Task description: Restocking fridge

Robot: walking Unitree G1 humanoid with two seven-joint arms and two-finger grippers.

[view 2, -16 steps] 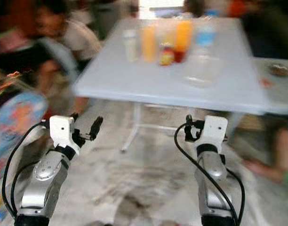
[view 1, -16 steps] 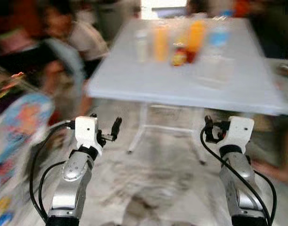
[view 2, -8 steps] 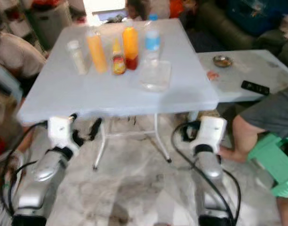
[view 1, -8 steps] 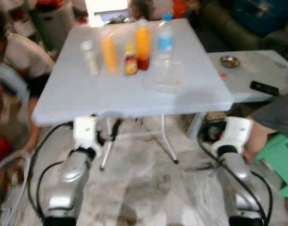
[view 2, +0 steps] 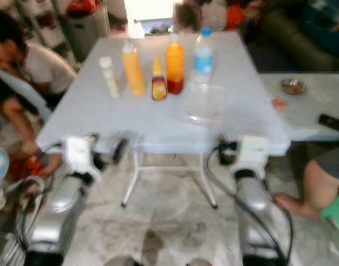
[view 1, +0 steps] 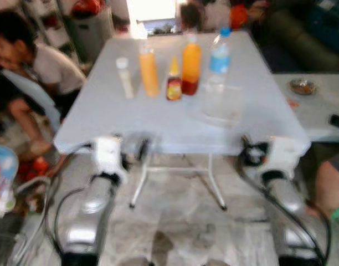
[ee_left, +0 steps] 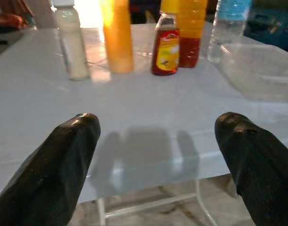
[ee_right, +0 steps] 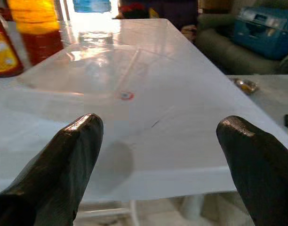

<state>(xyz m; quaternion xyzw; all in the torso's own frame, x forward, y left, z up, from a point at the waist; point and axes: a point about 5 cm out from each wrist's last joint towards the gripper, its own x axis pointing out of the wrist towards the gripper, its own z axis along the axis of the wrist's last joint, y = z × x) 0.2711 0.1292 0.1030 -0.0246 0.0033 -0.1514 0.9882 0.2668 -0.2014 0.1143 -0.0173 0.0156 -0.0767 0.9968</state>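
On a white folding table [view 1: 103,130] stand a small white bottle [view 1: 124,77], a tall orange bottle [view 1: 149,71], a sauce bottle [view 1: 173,83] with a yellow cap, an orange juice bottle [view 1: 191,67] and a water bottle [view 1: 219,61]. A clear plastic container [view 1: 222,102] lies in front of the water bottle. My left gripper [view 1: 132,148] is open at the table's front edge, facing the bottles [ee_left: 117,35]. My right gripper [view 1: 250,155] is open at the same edge, facing the clear container [ee_right: 87,70]. Both hold nothing.
A person [view 1: 31,61] crouches left of the table beside a pale chair. At right stands a lower side table [view 1: 319,105] with a small bowl [view 1: 302,86] and a remote [view 1: 338,121]; a person's leg [view 1: 330,188] is below it. More people sit behind the table.
The camera has swung, so the table now sits centred and closer, and the picture is blurred. Both grippers stay open and empty in front of the table's edge.
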